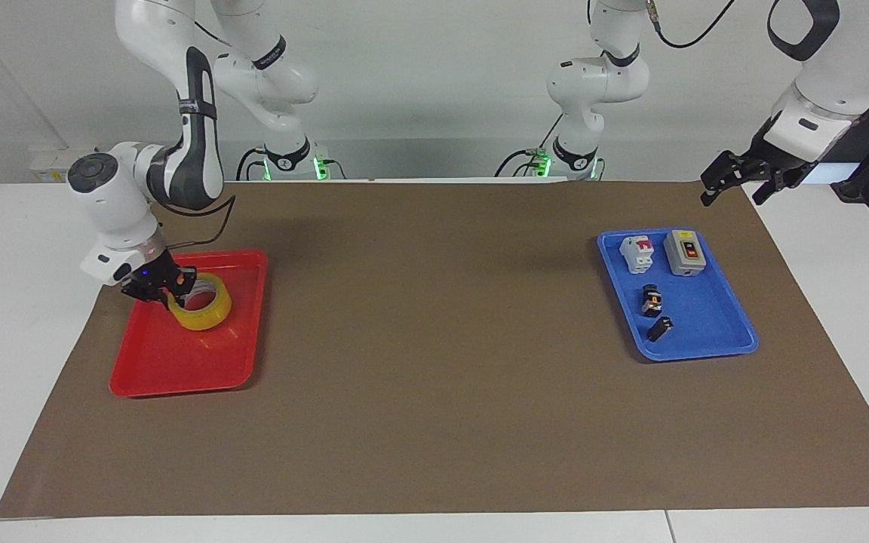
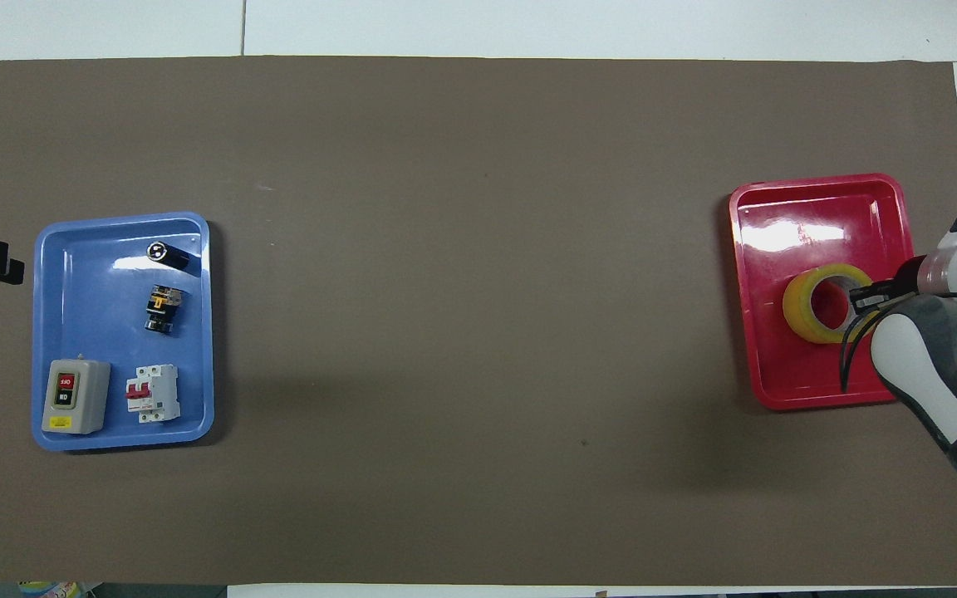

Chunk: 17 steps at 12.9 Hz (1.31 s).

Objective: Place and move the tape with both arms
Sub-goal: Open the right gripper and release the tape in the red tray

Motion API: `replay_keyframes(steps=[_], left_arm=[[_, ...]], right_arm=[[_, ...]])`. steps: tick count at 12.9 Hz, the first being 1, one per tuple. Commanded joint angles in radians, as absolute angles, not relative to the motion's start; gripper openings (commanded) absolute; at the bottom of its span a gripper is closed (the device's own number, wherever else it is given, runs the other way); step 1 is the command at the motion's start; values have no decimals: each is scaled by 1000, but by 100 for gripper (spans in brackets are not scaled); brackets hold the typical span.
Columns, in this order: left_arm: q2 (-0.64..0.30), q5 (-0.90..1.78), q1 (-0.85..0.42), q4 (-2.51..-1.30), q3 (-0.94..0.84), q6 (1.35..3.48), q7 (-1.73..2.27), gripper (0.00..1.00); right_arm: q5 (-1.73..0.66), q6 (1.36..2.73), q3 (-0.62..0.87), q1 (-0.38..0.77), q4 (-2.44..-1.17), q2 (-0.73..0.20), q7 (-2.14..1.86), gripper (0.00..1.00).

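Observation:
The yellow tape roll is in the red tray at the right arm's end of the table, slightly tilted. I cannot tell whether its lower edge touches the tray floor. My right gripper is low over the tray and shut on the roll's wall on the side toward the table's end. In the overhead view the tape lies in the middle of the red tray, with the right gripper at its rim. My left gripper is open, empty and waiting in the air over the mat's side edge near the blue tray.
A blue tray at the left arm's end holds a grey switch box, a white breaker and two small black parts. A brown mat covers the table between the trays.

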<state>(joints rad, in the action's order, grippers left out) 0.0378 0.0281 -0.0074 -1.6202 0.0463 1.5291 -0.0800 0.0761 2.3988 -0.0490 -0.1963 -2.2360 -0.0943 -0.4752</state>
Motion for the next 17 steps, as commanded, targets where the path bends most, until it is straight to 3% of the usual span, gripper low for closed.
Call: replay_keyframes(steps=[1,3,4,5,6,12,17], left_arm=[[55,40,-11,-1637,48,1520,-71,100],[55,40,-11,-1637,48,1520,-71,100],[55,40,-11,-1637,48,1520,-71,100],[55,40,-11,-1637,48,1520,-71,100],[55,40,-11,-1637,48,1520,-71,100],[55,40,-11,-1637,49,1520,-71,100],[55,40,-11,-1637,48,1520,-71,100]], right_arm=[[55,2451,-34,-229,-2264,-106,-497,0],[55,2464,-34,-232,-2261,-132,-499,0],[55,2447,-34,-232,-2241,-133,-497,31],[55,2413,-34,-229,-2215,-133,-497,90],[55,2360,-32,-222,-2182,-123,-492,100],[54,1837,-21,-105,-1798,-35,-310,100],[54,1545,-23,-94,-1744,158,-216,100]])
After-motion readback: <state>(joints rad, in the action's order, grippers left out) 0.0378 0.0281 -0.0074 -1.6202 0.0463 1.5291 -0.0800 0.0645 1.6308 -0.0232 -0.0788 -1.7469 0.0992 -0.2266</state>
